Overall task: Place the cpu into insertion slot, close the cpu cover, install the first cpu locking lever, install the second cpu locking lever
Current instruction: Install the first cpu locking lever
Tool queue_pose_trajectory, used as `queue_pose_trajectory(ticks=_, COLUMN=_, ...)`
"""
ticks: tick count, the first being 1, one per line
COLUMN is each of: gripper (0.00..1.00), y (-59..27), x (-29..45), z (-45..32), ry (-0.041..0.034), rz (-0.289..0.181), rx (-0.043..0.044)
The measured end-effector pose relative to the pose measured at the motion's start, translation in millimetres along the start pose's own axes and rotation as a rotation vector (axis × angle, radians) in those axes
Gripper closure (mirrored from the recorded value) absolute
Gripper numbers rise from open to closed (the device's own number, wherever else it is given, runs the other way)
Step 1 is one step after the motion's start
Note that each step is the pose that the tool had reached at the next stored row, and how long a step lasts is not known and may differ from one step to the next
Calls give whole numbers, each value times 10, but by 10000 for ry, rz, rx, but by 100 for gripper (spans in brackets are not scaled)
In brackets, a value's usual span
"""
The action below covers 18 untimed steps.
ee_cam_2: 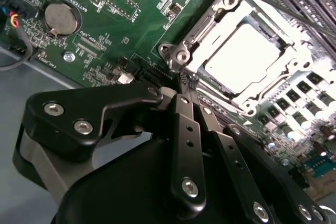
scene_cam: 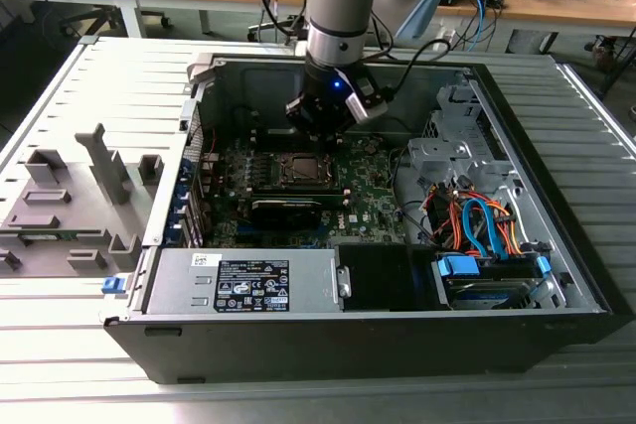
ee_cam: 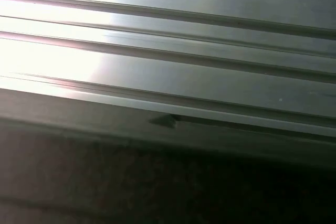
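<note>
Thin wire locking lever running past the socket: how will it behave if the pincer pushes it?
The thin grey wire lever looks long and slender, so it probably flexes and springs rather than moving rigidly. Its round, smooth metal may let the black pincer slip off. It lies close along the silvery square cover frame, so likely little clearance.

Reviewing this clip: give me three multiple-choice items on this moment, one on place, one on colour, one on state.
1. Where does the gripper sit?
A. over the blue drive bay
B. at the corner of the silvery metal cpu cover
C. on the grey power supply

2. What colour is the motherboard?
A. green
B. red
C. white

3. How does the pale silvery square cpu lie?
A. held in the gripper
B. on the grey ridged table
C. seated in the socket, cover frame down around it

Answers: 1 B, the second wrist view shows the fingertips together at that corner. 2 A, the board is green. 3 C, the chip's face shows through the cover's window.
</note>
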State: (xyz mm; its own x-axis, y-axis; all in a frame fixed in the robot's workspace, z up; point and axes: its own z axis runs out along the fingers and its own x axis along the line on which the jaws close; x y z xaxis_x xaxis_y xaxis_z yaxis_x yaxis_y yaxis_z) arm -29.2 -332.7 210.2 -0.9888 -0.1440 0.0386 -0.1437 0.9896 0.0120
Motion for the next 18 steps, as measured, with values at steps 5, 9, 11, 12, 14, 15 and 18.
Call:
queue_pose_trajectory(ticks=5, gripper=89, y=-97, x=15, z=-19, ry=-6, rz=-1, rx=-32)
queue_pose_trajectory(ticks=9, gripper=89, y=-290, x=43, z=-21, ry=-5, rz=-1, rx=-37)
queue_pose_trajectory(ticks=11, gripper=89, y=-376, x=55, z=-21, ry=-7, rz=-2, rx=-42)
queue_pose_trajectory(ticks=12, gripper=89, y=-411, x=60, z=-21, ry=-6, rz=-3, rx=-43)
queue_pose_trajectory(ticks=14, gripper=89, y=-426, x=63, z=-21, ry=-6, rz=-2, rx=-44)
queue_pose_trajectory(ticks=15, gripper=89, y=-426, x=63, z=-22, ry=-7, rz=-1, rx=-44)
queue_pose_trajectory(ticks=18, gripper=89, y=-426, x=66, z=-103, ry=-6, rz=-2, rx=-48)
